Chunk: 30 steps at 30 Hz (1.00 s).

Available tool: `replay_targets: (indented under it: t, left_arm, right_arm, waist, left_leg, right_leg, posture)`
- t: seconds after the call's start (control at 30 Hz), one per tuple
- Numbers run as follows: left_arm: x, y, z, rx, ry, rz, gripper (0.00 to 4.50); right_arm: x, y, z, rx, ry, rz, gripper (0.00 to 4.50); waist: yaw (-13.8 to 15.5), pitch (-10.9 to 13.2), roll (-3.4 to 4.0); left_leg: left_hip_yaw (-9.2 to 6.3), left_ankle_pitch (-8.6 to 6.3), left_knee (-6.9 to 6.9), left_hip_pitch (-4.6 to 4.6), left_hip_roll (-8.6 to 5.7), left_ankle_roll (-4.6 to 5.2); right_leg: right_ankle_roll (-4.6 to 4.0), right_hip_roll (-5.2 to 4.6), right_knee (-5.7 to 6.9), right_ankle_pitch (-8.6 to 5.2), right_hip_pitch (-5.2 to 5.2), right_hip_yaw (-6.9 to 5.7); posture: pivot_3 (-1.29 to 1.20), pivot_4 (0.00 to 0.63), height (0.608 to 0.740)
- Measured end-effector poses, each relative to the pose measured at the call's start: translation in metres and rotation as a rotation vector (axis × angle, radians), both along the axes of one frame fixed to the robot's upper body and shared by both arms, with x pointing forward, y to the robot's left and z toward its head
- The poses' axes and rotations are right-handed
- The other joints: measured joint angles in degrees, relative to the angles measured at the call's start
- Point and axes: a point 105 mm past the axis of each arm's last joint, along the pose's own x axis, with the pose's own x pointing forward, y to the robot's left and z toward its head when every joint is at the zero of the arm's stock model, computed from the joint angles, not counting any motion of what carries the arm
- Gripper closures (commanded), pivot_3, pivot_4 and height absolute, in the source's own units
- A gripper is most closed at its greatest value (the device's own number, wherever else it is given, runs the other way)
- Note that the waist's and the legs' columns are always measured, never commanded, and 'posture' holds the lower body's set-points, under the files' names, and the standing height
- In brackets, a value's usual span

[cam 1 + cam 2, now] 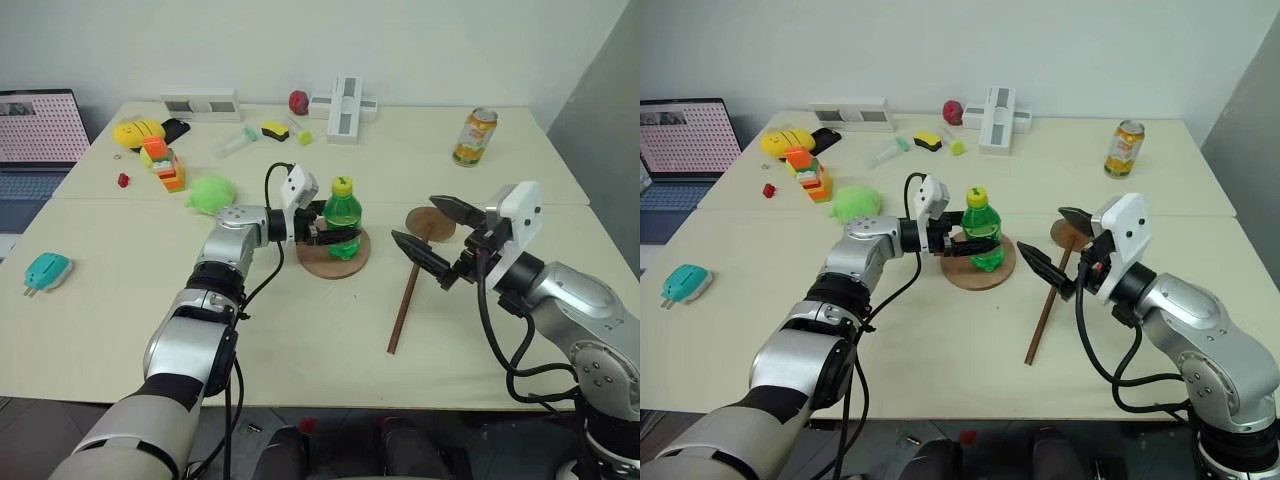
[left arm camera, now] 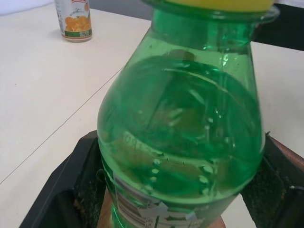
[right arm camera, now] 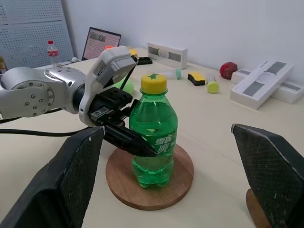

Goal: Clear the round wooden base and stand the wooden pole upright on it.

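Note:
The round wooden base (image 1: 316,264) lies mid-table with a green soda bottle (image 1: 342,218) with a yellow cap standing upright on it. My left gripper (image 1: 335,238) comes in from the left and is shut on the green bottle's lower body; in the left wrist view its black fingers (image 2: 71,190) flank the bottle (image 2: 180,133). The wooden pole (image 1: 405,305) lies flat to the right of the base, its small end disc (image 1: 436,226) at the far end. My right gripper (image 1: 413,219) hovers open over the pole's disc end, holding nothing.
An orange drink can (image 1: 474,137) stands at the back right. A green plush (image 1: 211,192), orange blocks (image 1: 163,165) and a yellow toy (image 1: 138,132) lie to the left. White blocks (image 1: 343,105) sit at the back, a laptop (image 1: 35,130) far left, a teal object (image 1: 47,270) near the left edge.

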Motion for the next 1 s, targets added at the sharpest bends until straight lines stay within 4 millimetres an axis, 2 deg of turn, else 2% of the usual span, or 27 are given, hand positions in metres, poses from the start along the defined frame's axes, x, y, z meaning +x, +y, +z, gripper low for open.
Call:
replay_targets:
  t: [0.07, 0.2, 0.37, 0.47, 0.57, 0.67, 0.83, 1.0]
  left_arm:
    - [0.0, 0.017, 0.005, -0.031, 0.024, 0.058, 1.14]
    - [-0.004, 0.067, 0.024, -0.109, 0.009, 0.251, 1.14]
    - [-0.004, 0.14, 0.052, -0.207, -0.095, 0.657, 1.14]
    - [-0.005, 0.194, 0.064, -0.199, -0.187, 0.945, 1.14]
    - [-0.009, 0.246, 0.064, -0.175, -0.244, 1.208, 1.14]
    - [-0.011, 0.289, 0.043, -0.132, -0.226, 1.442, 1.14]
    - [-0.014, 0.323, 0.013, -0.148, -0.134, 1.654, 1.14]
    - [-0.011, 0.325, 0.006, -0.195, -0.106, 1.677, 1.14]
  right_arm:
    - [-0.004, 0.008, -0.004, -0.008, 0.022, 0.054, 0.0]
    - [-0.012, 0.031, -0.009, -0.028, 0.059, 0.212, 0.0]
    - [-0.008, 0.044, -0.029, -0.04, 0.125, 0.316, 0.0]
    - [-0.008, 0.053, -0.027, -0.021, 0.113, 0.367, 0.0]
    - [-0.01, 0.061, -0.02, -0.01, 0.086, 0.421, 0.0]
    - [-0.012, 0.068, -0.02, -0.009, 0.081, 0.463, 0.0]
    - [-0.013, 0.073, -0.025, -0.019, 0.086, 0.493, 0.0]
    - [-0.012, 0.073, -0.026, -0.03, 0.079, 0.486, 0.0]
  waist:
    - [-0.44, 0.0, 0.0]
    - [-1.11, 0.0, 0.0]
    - [-0.17, 0.01, -0.03]
    - [-0.08, 0.01, -0.04]
    - [0.2, 0.0, -0.07]
    - [0.27, -0.05, -0.16]
    - [0.59, -0.01, -0.84]
    - [0.66, -0.06, -0.99]
  left_leg:
    - [0.01, 0.0, 0.0, 0.0, 0.05, 0.0]
    - [-0.04, 0.0, 0.01, 0.0, 0.09, 0.0]
    - [-0.08, 0.01, 0.07, -0.01, 0.06, -0.01]
    - [-0.06, 0.01, 0.06, 0.0, 0.06, -0.02]
    - [-0.05, 0.01, 0.04, 0.0, 0.02, -0.02]
    - [-0.04, 0.01, 0.04, -0.02, -0.01, -0.02]
    - [-0.09, 0.01, 0.06, -0.14, -0.04, -0.03]
    - [-0.11, 0.02, 0.04, -0.15, -0.02, -0.04]
  right_leg:
    - [0.0, 0.05, 0.12, 0.0, -0.11, 0.07]
    - [0.0, 0.07, 0.28, 0.0, -0.23, 0.18]
    - [0.0, 0.01, 0.27, 0.0, -0.24, 0.18]
    - [0.0, 0.0, 0.27, 0.0, -0.26, 0.2]
    - [0.0, -0.02, 0.25, 0.0, -0.26, 0.16]
    - [0.0, -0.04, 0.25, 0.0, -0.26, 0.12]
    - [0.0, -0.05, 0.25, 0.0, -0.35, -0.01]
    - [0.0, -0.05, 0.27, 0.0, -0.38, -0.03]
  posture:
    - [0.0, 0.15, 0.74]
    - [0.0, 0.15, 0.74]
    - [0.0, 0.15, 0.74]
    - [0.0, 0.15, 0.74]
    - [0.0, 0.15, 0.74]
    - [0.0, 0.15, 0.74]
    - [0.0, 0.15, 0.74]
    - [0.0, 0.15, 0.74]
